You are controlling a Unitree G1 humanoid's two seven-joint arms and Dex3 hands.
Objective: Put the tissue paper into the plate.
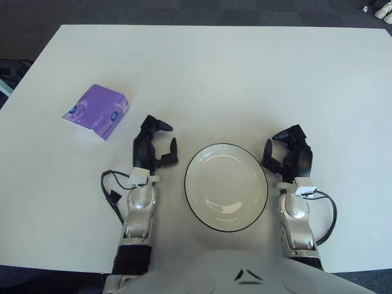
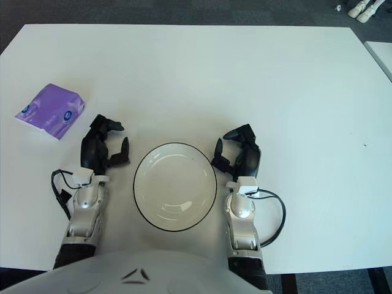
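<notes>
Left hand (image 1: 153,144), fingers loosely open and empty, is sitting near the purple tissue pack (image 1: 95,111), likely light and squashy, best pinched across its sides, plate (image 1: 226,186) waiting

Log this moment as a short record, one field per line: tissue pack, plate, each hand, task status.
tissue pack: purple tissue pack lies on the white table, far left, apart from the plate
plate: white plate with dark rim, nothing in it, between the hands
left hand: left hand open, holds nothing, between pack and plate
right hand: right hand idle beside the plate's right edge, holds nothing
task status: pack not yet grasped
</notes>
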